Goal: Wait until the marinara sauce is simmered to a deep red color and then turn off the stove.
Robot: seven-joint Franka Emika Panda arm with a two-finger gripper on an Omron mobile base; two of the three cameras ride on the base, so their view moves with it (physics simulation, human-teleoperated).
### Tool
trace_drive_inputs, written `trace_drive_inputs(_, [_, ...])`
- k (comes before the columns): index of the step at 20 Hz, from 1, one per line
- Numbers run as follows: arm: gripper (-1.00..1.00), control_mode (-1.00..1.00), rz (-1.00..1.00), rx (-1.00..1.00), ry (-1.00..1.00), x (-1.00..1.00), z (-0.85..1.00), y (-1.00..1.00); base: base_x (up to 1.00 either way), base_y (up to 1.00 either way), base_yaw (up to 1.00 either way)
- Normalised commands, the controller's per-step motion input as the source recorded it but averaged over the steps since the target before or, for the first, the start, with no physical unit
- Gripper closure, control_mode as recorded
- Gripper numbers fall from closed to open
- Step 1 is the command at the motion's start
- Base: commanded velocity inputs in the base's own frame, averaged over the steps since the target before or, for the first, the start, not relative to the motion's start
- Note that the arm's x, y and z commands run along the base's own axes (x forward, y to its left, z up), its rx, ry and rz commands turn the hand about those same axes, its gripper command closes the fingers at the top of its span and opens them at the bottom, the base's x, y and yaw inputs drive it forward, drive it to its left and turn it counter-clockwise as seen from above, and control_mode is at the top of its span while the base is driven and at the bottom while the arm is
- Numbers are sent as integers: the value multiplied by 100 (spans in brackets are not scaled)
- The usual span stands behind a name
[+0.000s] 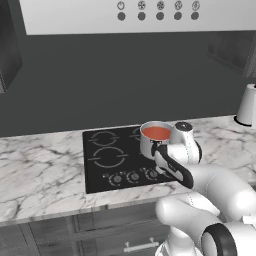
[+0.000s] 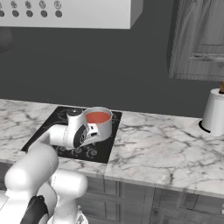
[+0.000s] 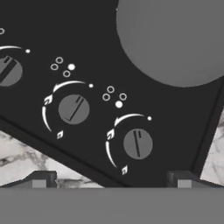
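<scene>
Sauce: the smooth orange-red marinara sauce fills a shiny round steel pot standing on the right front burner of the stove, near the cooktop's right edge.
Stove: the flat black glass cooktop is set into the white-and-grey marbled counter, its row of small round grey knobs along the front edge.
Pincer: the two-finger gripper hangs over the front right corner of the stove, fingers spread wide and holding nothing; the two dark fingertips sit low in the hand view, well apart from each other.
Sauce to pincer: the pot stands just behind the hand, further from the counter's front edge; in the hand view its grey underside-like round shape lies beyond the knobs.
Knobs: the rightmost grey knob lies between the spread fingertips and a little beyond them; the next knob is beside it toward the stove's left, and a third knob sits at the view's edge. No finger touches any.
In the way: the white arm's wrist covers the stove's front right part in the left base view.
Around: a grey hood panel with round buttons hangs above; a white paper-towel roll stands far along the counter's right end, under a grey wall cabinet.
</scene>
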Motion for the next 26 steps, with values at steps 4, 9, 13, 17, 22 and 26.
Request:
trace_drive_inputs(4, [-100,-100,0,0,0,-22,-36,0,0,0,0])
trace_drive_inputs(9, [-100,-100,0,0,0,1,-40,0,0,0,0])
trace_drive_inputs(13, [-100,-100,2,0,0,0,-58,0,0,0,0])
trace_drive_inputs(17, [-100,-100,3,0,-3,0,-53,0,0,0,0])
trace_drive_inputs(22, [-100,-100,2,0,-11,0,-32,0,0,0,0])
trace_drive_inputs(26, [-100,-100,0,-2,-14,0,-25,0,0,0,0])
